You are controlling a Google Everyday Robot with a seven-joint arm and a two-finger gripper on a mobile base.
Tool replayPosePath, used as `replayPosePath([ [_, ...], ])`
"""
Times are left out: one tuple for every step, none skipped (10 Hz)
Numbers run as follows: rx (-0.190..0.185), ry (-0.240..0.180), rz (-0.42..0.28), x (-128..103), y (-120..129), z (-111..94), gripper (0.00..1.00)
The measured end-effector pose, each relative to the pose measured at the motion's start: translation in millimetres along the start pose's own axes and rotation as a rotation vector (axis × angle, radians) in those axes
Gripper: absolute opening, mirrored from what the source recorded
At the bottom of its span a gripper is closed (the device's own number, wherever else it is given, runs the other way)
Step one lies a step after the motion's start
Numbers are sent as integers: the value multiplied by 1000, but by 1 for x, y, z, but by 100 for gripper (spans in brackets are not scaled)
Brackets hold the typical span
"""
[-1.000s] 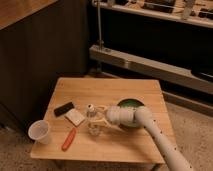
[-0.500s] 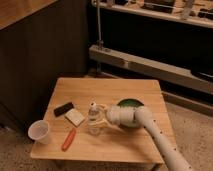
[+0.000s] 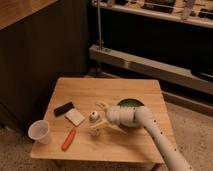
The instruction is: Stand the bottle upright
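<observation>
Gripper [image 3: 100, 116] fingers reach left from the white arm [image 3: 150, 132] over the middle of the wooden table [image 3: 125, 92], and they are closed around the bottle [image 3: 95, 124], one finger on its far side and one on its near side. Compared with half a second ago, the bottle now leans more, its white cap tipped toward the near side and its base down near the table top; whether the base touches the wood cannot be told. The arm has stayed in nearly the same place, crossing in front of a green bowl [image 3: 131, 103] on the right part of the table. A white cup [image 3: 39, 131] stands at the near left corner, unchanged. A black block [image 3: 63, 108] and a pale flat pad [image 3: 75, 117] lie left of the bottle, touching each other, and an orange pen [image 3: 68, 139] lies near the front edge, all where they were before.
</observation>
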State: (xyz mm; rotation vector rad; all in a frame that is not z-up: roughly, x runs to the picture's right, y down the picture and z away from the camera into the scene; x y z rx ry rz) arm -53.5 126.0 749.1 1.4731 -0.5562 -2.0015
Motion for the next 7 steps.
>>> replayPosePath([
  [-5, -1, 0, 1, 0, -1, 80],
  [-9, -2, -1, 1, 1, -2, 80],
  [-11, -2, -8, 3, 1, -2, 80],
  [-15, -3, -19, 4, 2, -2, 80],
  [-18, -5, -23, 4, 2, -3, 80],
  [-23, -4, -27, 5, 3, -4, 80],
  [-27, -5, -30, 6, 3, -5, 80],
])
